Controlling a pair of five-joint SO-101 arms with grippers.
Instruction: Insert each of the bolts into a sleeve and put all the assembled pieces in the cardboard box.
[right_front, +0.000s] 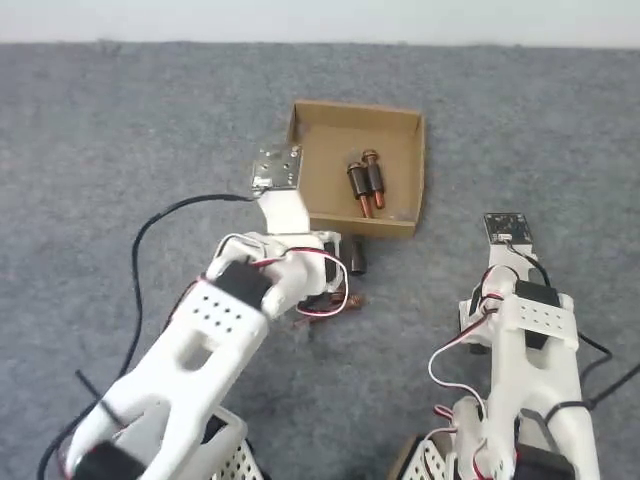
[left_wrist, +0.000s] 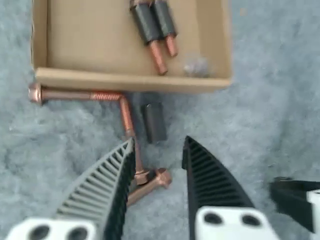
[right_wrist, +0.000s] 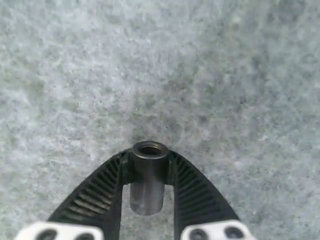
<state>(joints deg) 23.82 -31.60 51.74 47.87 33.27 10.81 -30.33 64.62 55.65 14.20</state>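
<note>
Copper bolts (left_wrist: 80, 95), a charcoal sleeve (right_wrist: 148, 175), a plain brown cardboard box (left_wrist: 125, 80), mottled grey carpet (right_wrist: 225, 75), white arms (right_front: 200, 340).

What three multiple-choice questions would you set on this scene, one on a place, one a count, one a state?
1. Where does the loose sleeve lie? A inside the cardboard box; B on the carpet beside the box's wall; C on an arm.
2. How many assembled pieces lie in the box? A one; B four; C two.
3. What state is the right gripper in? A shut on a dark sleeve; B open and empty; C shut on a bolt.
Answers: 1 B, it rests on carpet outside the wall; 2 C, two bolt-in-sleeve pairs lie side by side; 3 A, its fingers press the sleeve from both sides.
</note>
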